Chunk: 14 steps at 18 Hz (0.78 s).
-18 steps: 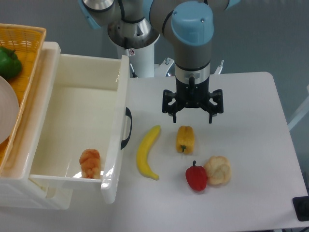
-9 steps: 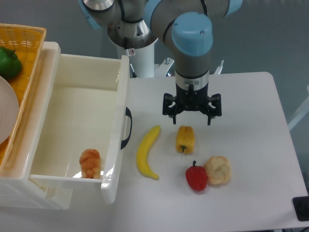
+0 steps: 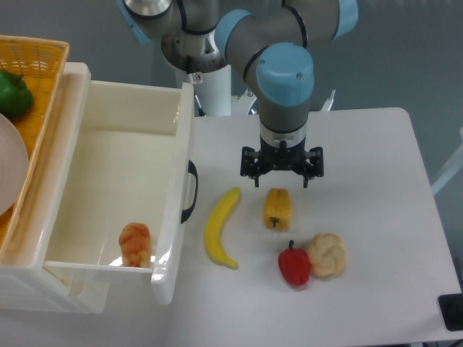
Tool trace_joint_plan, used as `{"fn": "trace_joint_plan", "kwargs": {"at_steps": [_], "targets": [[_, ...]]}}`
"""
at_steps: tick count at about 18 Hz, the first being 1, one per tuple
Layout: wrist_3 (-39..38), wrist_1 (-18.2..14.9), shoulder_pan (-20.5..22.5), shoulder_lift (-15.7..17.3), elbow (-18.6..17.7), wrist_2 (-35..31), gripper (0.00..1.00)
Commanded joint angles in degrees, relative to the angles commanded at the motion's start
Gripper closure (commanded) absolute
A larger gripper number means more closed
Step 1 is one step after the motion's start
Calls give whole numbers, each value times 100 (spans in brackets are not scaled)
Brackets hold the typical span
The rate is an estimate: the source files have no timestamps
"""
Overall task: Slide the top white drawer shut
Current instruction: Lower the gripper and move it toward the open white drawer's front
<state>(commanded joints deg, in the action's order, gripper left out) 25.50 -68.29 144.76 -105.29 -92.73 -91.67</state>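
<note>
The top white drawer (image 3: 108,181) stands pulled far out of its cabinet, reaching over the table's left part. Its front panel faces right and carries a black arched handle (image 3: 190,191). Inside, near the front corner, lies an orange-brown pastry (image 3: 135,243). My gripper (image 3: 282,172) hangs over the table's middle, to the right of the handle, just above a yellow pepper (image 3: 277,207). Its fingers are spread wide and hold nothing.
A banana (image 3: 220,228) lies right of the drawer front. A red pepper (image 3: 294,265) and a pale bread roll (image 3: 327,254) sit nearer the front edge. An orange wicker basket (image 3: 32,79) with a green pepper (image 3: 13,95) tops the cabinet.
The gripper has drifted slightly left and come down toward the table. The drawer and the food have not moved.
</note>
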Motion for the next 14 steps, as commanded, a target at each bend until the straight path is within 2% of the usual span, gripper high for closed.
{"fn": "trace_joint_plan", "kwargs": {"at_steps": [4, 8, 11, 14], "targets": [[-98, -18, -79, -114, -70, 53, 0], [-89, -18, -88, -272, -123, 536, 0], [-89, -26, -97, -413, -79, 606, 0], [-89, -44, -36, -413, -79, 956, 0]]}}
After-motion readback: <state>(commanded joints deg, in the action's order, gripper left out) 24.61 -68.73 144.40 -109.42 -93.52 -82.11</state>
